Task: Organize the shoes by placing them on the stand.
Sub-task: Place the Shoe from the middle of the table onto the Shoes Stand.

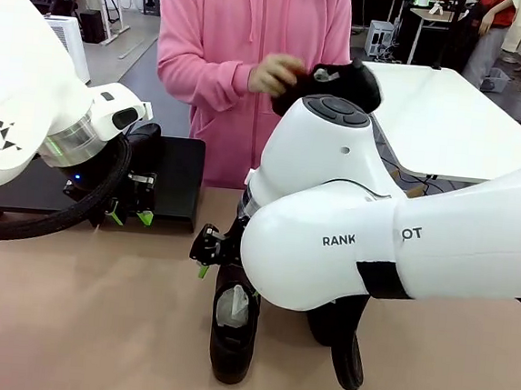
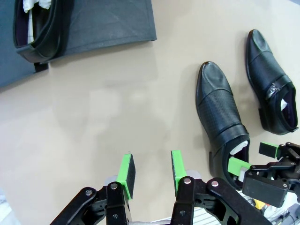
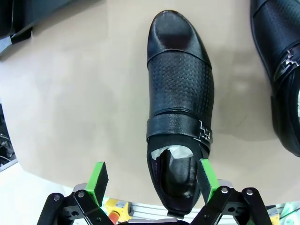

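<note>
Right tool (image 3: 152, 174) spread astride first shoe (image 3: 180, 93), second shoe (image 3: 281, 70) beside it. Left tool (image 2: 151, 165) parted, empty, with third shoe (image 2: 42, 33) on stand (image 2: 103, 23) ahead. Fourth shoe (image 1: 343, 84) in person's hand (image 1: 276, 73).

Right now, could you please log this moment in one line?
left claw open, empty | right claw open at heel of table shoe | second shoe beside it | third shoe on stand

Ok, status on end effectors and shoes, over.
Left end effector open, empty. Right end effector open over table shoe heel. One shoe on stand, another in person's hands. Second shoe close alongside.
</note>
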{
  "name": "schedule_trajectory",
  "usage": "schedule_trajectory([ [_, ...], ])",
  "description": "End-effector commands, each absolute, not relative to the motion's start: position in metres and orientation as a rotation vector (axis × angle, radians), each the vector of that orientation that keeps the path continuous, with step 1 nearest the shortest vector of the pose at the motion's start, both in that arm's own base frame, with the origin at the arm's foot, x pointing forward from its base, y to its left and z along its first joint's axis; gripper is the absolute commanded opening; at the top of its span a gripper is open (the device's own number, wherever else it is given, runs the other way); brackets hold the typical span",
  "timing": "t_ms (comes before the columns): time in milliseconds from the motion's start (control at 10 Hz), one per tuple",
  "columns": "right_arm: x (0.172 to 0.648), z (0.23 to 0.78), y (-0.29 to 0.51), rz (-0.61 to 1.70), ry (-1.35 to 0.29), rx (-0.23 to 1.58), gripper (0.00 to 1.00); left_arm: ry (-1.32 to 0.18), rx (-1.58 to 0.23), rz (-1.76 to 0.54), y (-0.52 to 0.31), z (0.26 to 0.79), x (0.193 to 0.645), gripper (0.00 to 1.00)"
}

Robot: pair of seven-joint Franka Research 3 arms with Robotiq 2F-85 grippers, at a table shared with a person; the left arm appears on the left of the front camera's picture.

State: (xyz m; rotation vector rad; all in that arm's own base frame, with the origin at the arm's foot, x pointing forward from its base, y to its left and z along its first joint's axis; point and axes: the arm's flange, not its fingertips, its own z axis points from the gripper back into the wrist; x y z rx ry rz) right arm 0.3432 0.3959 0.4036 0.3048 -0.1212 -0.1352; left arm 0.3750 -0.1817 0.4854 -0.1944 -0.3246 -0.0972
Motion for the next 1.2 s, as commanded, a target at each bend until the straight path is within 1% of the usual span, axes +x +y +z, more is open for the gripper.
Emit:
schedule_trajectory([
  [0,0.344,0.406,0.4,-0.122,-0.146,0.306,1.0,-0.323,-0.2,-0.097,-0.18,0.487,0.376,0.44],
  [200,0.343,0.404,0.396,-0.135,-0.122,0.306,1.0,-0.323,-0.2,-0.097,-0.18,0.487,0.376,0.44],
  [300,0.338,0.422,0.373,-0.145,-0.16,0.346,1.0,-0.325,-0.194,-0.097,-0.182,0.485,0.375,0.44],
  [400,0.335,0.44,0.341,-0.19,-0.205,0.356,1.0,-0.295,-0.2,-0.082,-0.198,0.477,0.366,0.44],
  [600,0.339,0.464,0.278,-0.333,-0.272,0.29,1.0,-0.252,-0.227,0.052,-0.227,0.461,0.335,0.44],
  [900,0.34,0.471,0.183,-0.607,-0.312,0.261,1.0,-0.145,-0.333,0.159,-0.264,0.452,0.303,0.44],
  [1000,0.339,0.467,0.149,-0.714,-0.31,0.246,1.0,-0.121,-0.348,0.155,-0.275,0.446,0.3,0.44],
  [1100,0.337,0.462,0.124,-0.79,-0.304,0.231,1.0,-0.091,-0.339,0.049,-0.284,0.437,0.301,0.44],
])
